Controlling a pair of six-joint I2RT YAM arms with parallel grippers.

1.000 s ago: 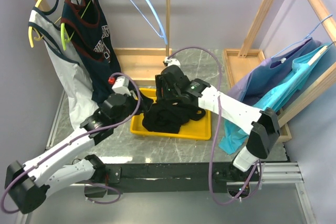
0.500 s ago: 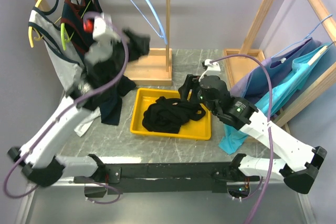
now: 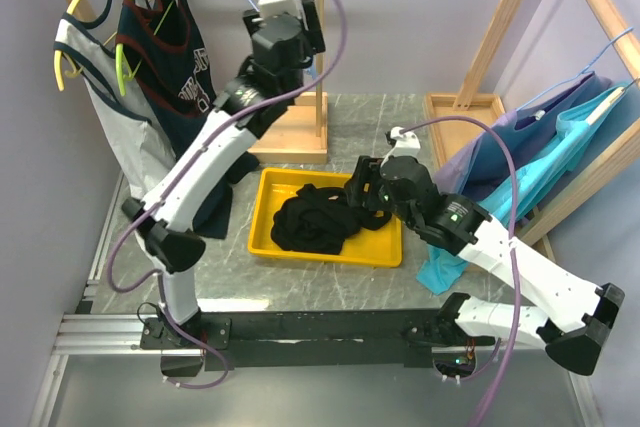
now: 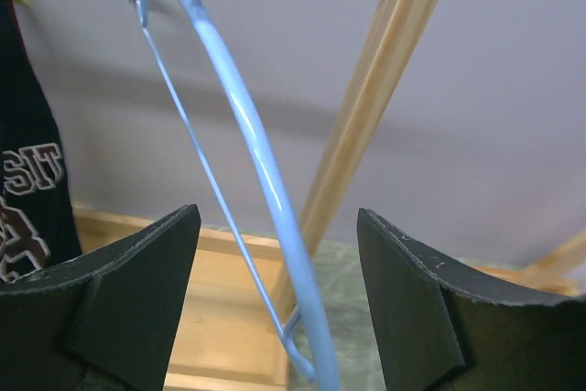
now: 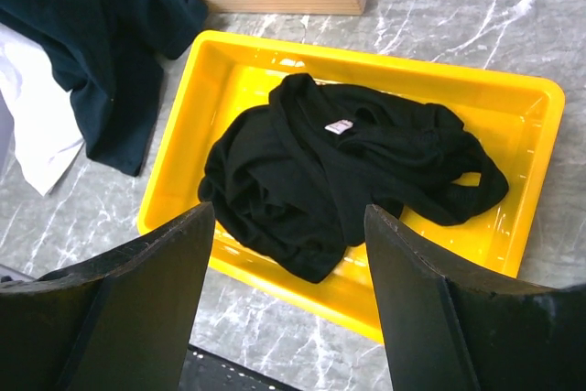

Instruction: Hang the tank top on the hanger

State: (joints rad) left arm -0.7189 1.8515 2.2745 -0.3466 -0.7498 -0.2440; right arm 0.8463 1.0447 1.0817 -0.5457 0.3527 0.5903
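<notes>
**rackhand:** Where are you at? On the left wrist cam your left gripper (image 4: 276,217) is wide open. The light-blue hanger (image 4: 247,135) runs right down the gap and neither finger touches it. I'd close on the thick upper arm, not the thin lower wire, and keep off the wooden post (image 4: 385,89) just behind it. Then lift it straight up and off instead of yanking sideways.

**tray_guy:** Agreed. Your right gripper (image 5: 288,217) is spread open too, gripping nothing. It's hovering over the tank top (image 5: 311,180), which is bunched in a heap in the yellow tray (image 5: 526,103). Looks like early days to me, nothing's on the hanger yet.

**rackhand:** Heads up, the overhead cam barely shows the hanger because the left gripper sits in front of most of it. Only the wrist cam tells you the wire is centred.

**tray_guy:** Same deal with the shirt. Overhead it's just a black blob. The right wrist cam shows the white label (image 5: 338,125), so you can guess where the neckline sits. Pinch near there, one layer only, or you'll drag up the whole wad.
</notes>
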